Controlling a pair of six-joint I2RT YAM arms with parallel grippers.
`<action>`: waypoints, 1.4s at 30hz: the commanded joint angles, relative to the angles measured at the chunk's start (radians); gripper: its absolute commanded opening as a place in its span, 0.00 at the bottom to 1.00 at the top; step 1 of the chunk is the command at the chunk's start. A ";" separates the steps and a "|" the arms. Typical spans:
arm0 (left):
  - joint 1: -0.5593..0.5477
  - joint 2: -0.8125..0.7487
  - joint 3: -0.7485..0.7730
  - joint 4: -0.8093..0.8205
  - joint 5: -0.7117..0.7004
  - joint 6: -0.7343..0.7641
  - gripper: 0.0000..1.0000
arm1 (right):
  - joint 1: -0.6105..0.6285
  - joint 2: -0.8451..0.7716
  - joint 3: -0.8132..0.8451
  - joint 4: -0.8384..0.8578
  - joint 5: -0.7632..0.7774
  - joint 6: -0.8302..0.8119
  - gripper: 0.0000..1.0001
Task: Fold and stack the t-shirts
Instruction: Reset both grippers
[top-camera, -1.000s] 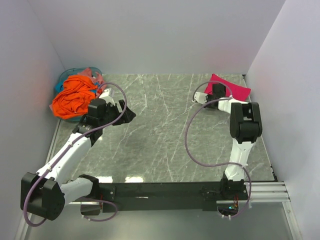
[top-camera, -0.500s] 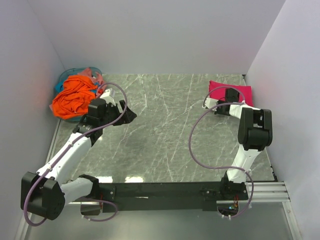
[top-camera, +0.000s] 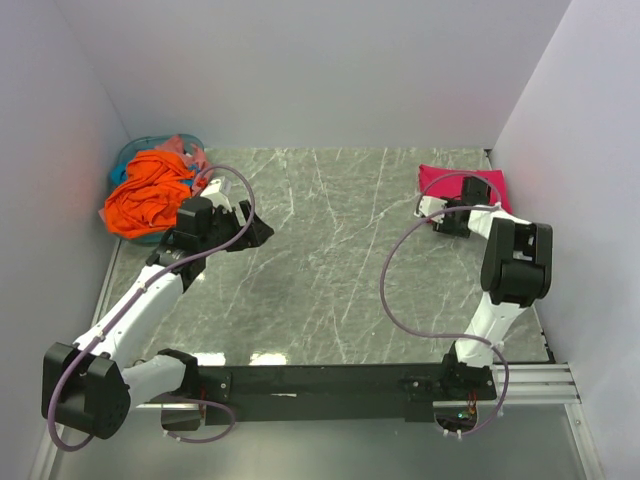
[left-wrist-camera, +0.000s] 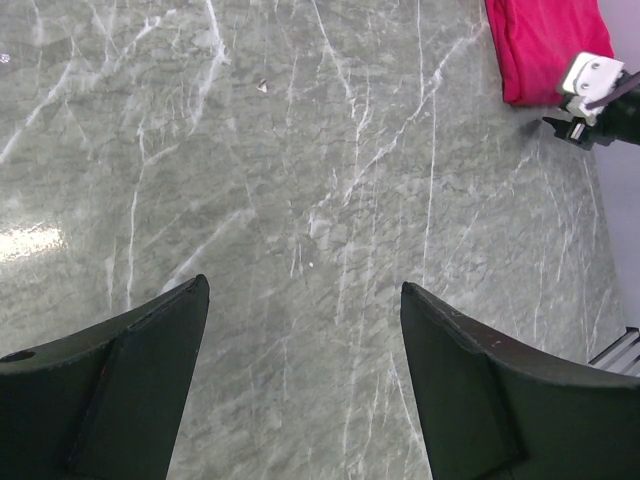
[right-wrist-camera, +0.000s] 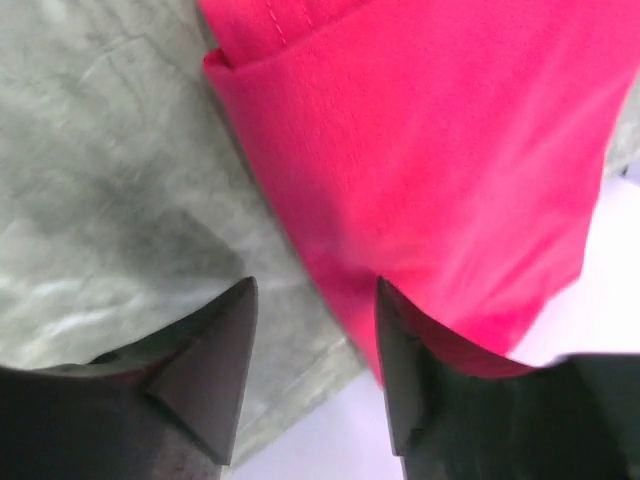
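At far left the orange shirt lies crumpled in the basket — not yet folded. The left claw hangs wide open, empty, over the table; at far right the crimson shirt lies folded, the right claw parted at its edge — gripping nothing.

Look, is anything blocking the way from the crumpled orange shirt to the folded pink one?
Nothing on the table does. Only bare grey marble table, with the left claw hanging over it, lies between the crumpled bright orange cloth t-shirt and the folded crimson-pink cloth t-shirt.
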 joint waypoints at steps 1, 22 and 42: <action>0.003 -0.009 0.025 0.036 0.024 0.011 0.83 | 0.007 -0.098 -0.007 -0.059 -0.041 0.007 0.61; 0.122 -0.164 0.223 -0.123 -0.197 0.192 1.00 | 0.062 -0.496 0.228 -0.340 -0.583 1.183 0.64; 0.452 0.096 0.226 0.118 0.053 -0.114 0.98 | 0.128 -0.571 0.019 -0.384 -0.725 1.196 0.66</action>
